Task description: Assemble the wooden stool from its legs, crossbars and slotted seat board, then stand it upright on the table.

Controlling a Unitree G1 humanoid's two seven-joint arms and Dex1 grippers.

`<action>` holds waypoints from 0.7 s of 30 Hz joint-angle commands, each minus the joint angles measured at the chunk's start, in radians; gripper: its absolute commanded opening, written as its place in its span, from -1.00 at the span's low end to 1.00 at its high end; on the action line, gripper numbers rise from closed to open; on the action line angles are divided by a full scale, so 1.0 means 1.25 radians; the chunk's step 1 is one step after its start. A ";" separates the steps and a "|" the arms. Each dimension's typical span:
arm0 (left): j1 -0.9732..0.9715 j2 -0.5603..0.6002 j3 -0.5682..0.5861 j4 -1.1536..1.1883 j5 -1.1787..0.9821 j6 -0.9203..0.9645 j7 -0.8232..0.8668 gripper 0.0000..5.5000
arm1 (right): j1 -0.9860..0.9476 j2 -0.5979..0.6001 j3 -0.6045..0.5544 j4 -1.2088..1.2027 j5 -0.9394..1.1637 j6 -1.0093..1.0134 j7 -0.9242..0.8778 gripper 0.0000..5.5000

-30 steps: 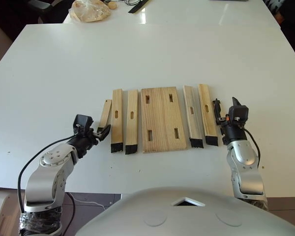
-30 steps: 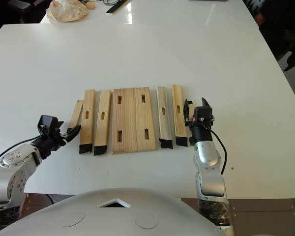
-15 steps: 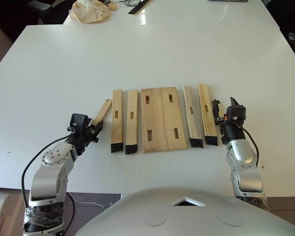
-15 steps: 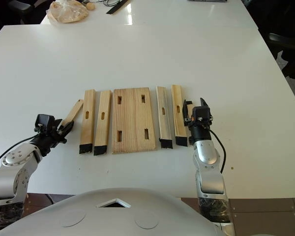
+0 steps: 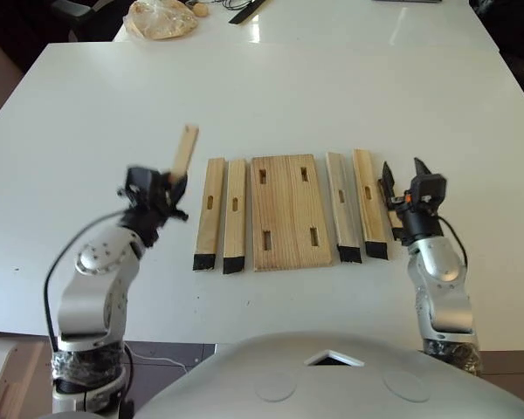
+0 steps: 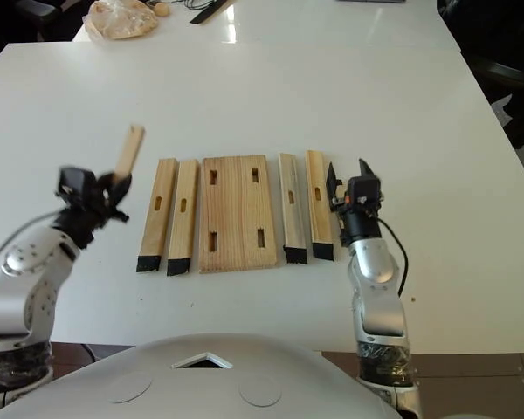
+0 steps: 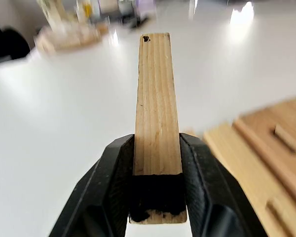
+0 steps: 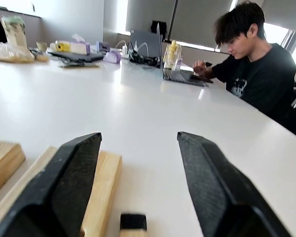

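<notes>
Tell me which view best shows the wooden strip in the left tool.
Left wrist view: the strip sits close up, its dark end clamped in the left tool. Both head views show it small, tilted up above the table.

**Left tool holding a crossbar above the tabletop**

The left tool (image 5: 168,188) is gripping the lower end of a thin crossbar (image 5: 185,147), which is tilting up and away over the white tabletop (image 5: 332,96). The slotted seat board (image 5: 286,212) is lying flat, with the left pair of legs (image 5: 209,212) and the right pair of legs (image 5: 339,208) lying just beside it. The right tool (image 5: 402,168) is sitting near the rightmost leg, fingers standing apart.
</notes>
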 commanded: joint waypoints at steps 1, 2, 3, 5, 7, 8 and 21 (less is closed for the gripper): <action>-0.132 0.010 0.026 -0.108 -0.233 0.065 -0.055 -0.52 | -0.106 -0.053 -0.071 -0.135 0.296 0.122 0.113 0.03; -0.143 0.019 0.008 -0.128 -0.294 0.089 -0.078 -0.52 | -0.119 -0.068 -0.079 -0.166 0.366 0.147 0.139 0.03; -0.145 0.024 -0.011 -0.145 -0.363 0.111 -0.097 -0.52 | -0.131 -0.094 -0.082 -0.194 0.446 0.185 0.175 0.03; -0.130 0.030 -0.024 -0.162 -0.479 0.143 -0.113 -0.52 | -0.160 -0.159 -0.085 -0.220 0.621 0.282 0.254 0.03; -0.139 0.043 -0.029 -0.159 -0.586 0.168 -0.126 -0.52 | -0.188 -0.219 -0.092 -0.220 0.742 0.347 0.319 0.03; -0.155 0.050 -0.034 -0.148 -0.630 0.179 -0.132 -0.52 | -0.205 -0.247 -0.088 -0.216 0.778 0.372 0.357 0.03; -0.233 0.149 -0.108 -0.104 -0.660 0.182 -0.232 -0.52 | -0.429 -0.359 -0.070 -0.115 1.043 0.586 0.448 0.03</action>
